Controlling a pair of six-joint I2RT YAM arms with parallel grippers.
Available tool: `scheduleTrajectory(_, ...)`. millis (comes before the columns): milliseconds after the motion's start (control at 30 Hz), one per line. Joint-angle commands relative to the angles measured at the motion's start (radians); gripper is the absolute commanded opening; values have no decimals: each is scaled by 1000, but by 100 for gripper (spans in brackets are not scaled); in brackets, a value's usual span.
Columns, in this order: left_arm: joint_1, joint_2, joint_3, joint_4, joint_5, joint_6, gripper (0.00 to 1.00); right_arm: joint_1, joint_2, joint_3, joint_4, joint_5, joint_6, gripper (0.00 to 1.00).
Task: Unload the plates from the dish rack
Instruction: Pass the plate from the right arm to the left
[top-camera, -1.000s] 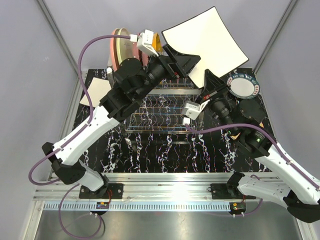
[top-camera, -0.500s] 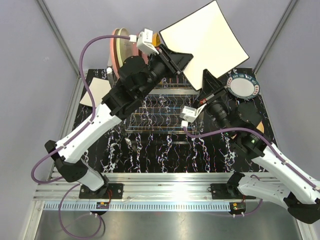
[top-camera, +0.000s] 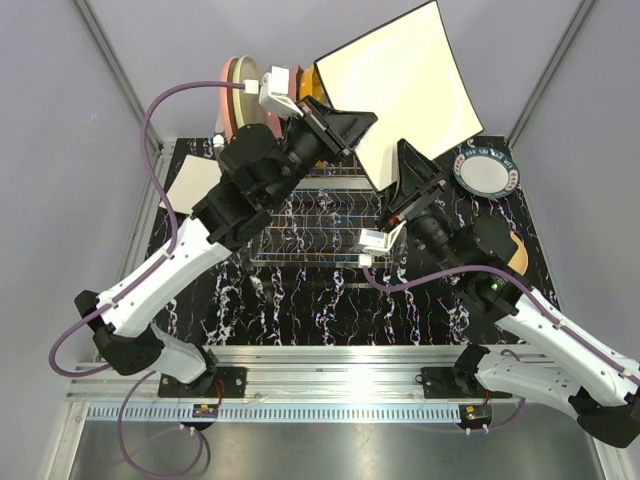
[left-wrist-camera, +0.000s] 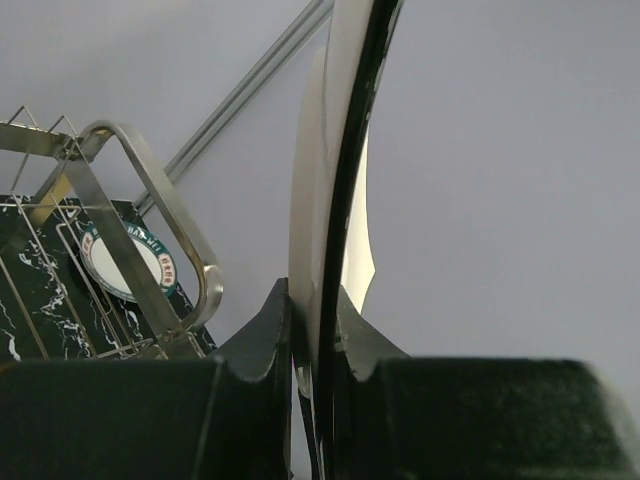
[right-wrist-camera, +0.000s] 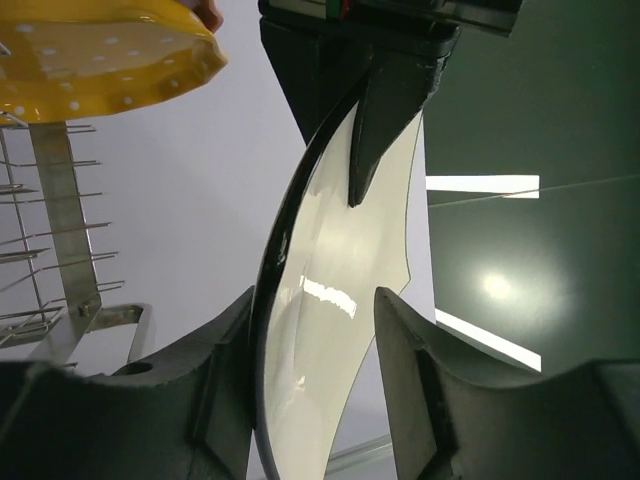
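The squarish white plate (top-camera: 400, 85) with a thin dark rim is held up in the air above the back of the dish rack (top-camera: 310, 215). My left gripper (top-camera: 350, 128) is shut on its lower left edge; in the left wrist view the plate (left-wrist-camera: 335, 150) stands edge-on, pinched in my left gripper (left-wrist-camera: 315, 290). My right gripper (top-camera: 405, 175) is open around the plate's bottom edge. In the right wrist view the plate (right-wrist-camera: 340, 290) passes between the spread jaws of my right gripper (right-wrist-camera: 315, 295), with a gap at the right finger. Pink (top-camera: 230, 90) and cream (top-camera: 250, 95) plates stand upright at the rack's back left.
A teal-rimmed white plate (top-camera: 487, 172) lies on the dark marbled mat at the back right, with an orange plate (top-camera: 520, 255) partly hidden under my right arm. A tan plate (top-camera: 190, 182) lies at the left. A yellow dotted plate (right-wrist-camera: 100, 50) shows above the rack wires (right-wrist-camera: 60, 200).
My left gripper has closed on the white plate's edge. My right gripper has let go and opened around it. The plate has stayed at about the same height.
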Motion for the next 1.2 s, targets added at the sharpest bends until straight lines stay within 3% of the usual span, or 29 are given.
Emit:
scheduleTrajectory(0,4,-88,11,152,5,51,0,-3,-47,31,186,-3,-21,54)
scheduleTrajectory(100,6,-95,7,169,19,22,0,-3,-48,26,191,-6,-20,61)
scheduleTrajectory(200,4,-106,4,180,15,11,0,-3,-57,13,195,-9,-24,80)
scheduleTrajectory(233,6,-108,2,182,1,12,0,-5,-61,3,194,-11,-27,91)
scheduleTrajectory(300,13,-117,-1,189,-5,14,0,-3,-76,-6,181,-12,-29,99)
scheduleTrajectory(633,58,-152,-32,220,15,-34,0,-3,-130,-46,63,14,-64,100)
scheduleTrajectory(833,79,-183,-33,228,4,-23,0,-3,-209,-33,-150,3,-55,100)
scheduleTrajectory(967,99,-204,-25,217,7,-11,0,-3,-263,29,-387,-43,-12,100)
scheduleTrajectory(1167,159,-226,8,194,30,-20,0,-5,-272,83,-449,-15,64,100)
